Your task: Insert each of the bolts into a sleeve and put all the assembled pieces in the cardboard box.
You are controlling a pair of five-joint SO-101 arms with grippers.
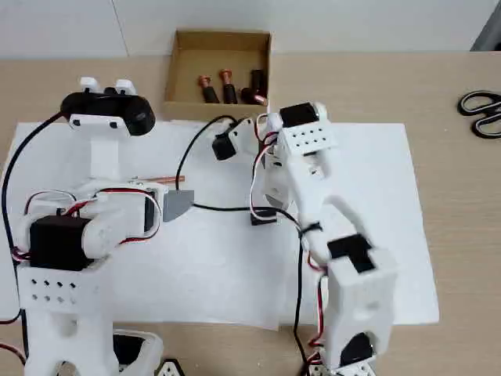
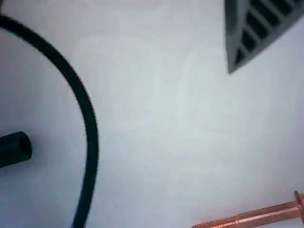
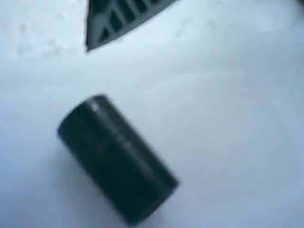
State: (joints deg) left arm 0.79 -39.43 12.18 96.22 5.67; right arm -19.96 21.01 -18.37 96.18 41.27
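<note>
Bolt: the last loose bolt [image 1: 160,180] lies flat on the white sheet [image 1: 219,274], just beside my left gripper [image 1: 175,204], where I judge that arm can take it.
Sleeve: the one free sleeve [image 1: 262,215] lies on its side on the sheet, under my right arm's wrist and well apart from the bolt. Each part seems to sit on the side of the arm meant to lift it.
Left gripper: it is low over the sheet near the bolt's head. I cannot tell whether it is released or clenched, but the bolt lies free on the sheet.
Right gripper: my right gripper [image 3: 121,19] is close above the sleeve without touching it. I cannot tell if it is released or clenched either.
Cardboard box: the cardboard box [image 1: 223,35] stands at the far edge, beyond the sheet, open upward and within reach of both arms. Four assembled pieces [image 1: 227,86] lie inside it.
Progress: I judge one pair is left to join and drop in.
In the way: a black cable [image 2: 91,133] loops over the sheet between bolt and sleeve. I expect it could snag either part when I bring them together.
Around: scissors [image 1: 481,113] lie on the bare table [image 1: 462,235], far to the right and out of the work.
</note>
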